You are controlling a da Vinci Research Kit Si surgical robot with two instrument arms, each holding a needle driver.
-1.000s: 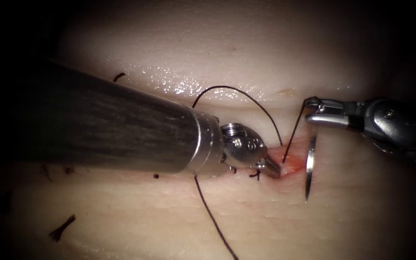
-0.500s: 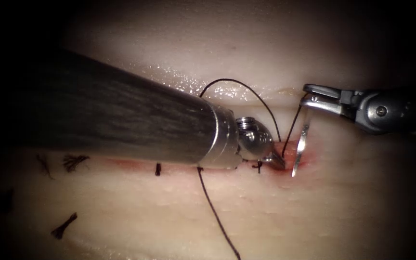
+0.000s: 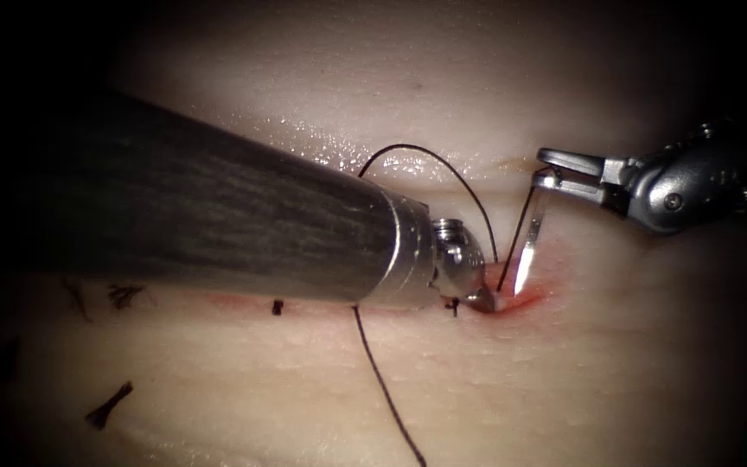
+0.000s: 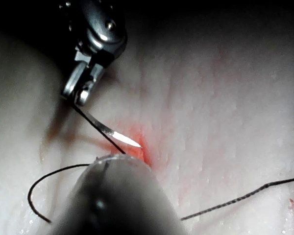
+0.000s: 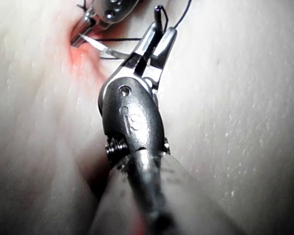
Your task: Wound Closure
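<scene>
My right tool (image 3: 548, 177) comes in from the right, its jaws shut on the curved needle (image 3: 531, 238) near its tail end. The needle hangs down and leftward, its bright tip at the red spot at the right end of the cut (image 3: 512, 298), not buried in the tissue. My left tool (image 3: 484, 300) reaches in on its thick shaft, jaws closed on the tissue edge just left of the tip. Dark thread (image 3: 430, 156) arcs from the shaft to the cut. The needle (image 4: 108, 131) shows below the right tool (image 4: 81, 93). The right tool (image 5: 159, 29), needle (image 5: 105, 46) and left tool (image 5: 90, 22) appear together.
Two dark stitches (image 3: 277, 306) (image 3: 454, 305) sit along the closed part of the cut. A long thread strand (image 3: 382, 380) runs down toward the near edge. Cut thread ends (image 3: 107, 406) lie on the tissue at the left. Red fluid stains the cut's right end.
The right tool has moved up and left and swung the needle, bringing its tip from the tissue right of the cut to the cut's red right end. The left tool stays at the cut.
</scene>
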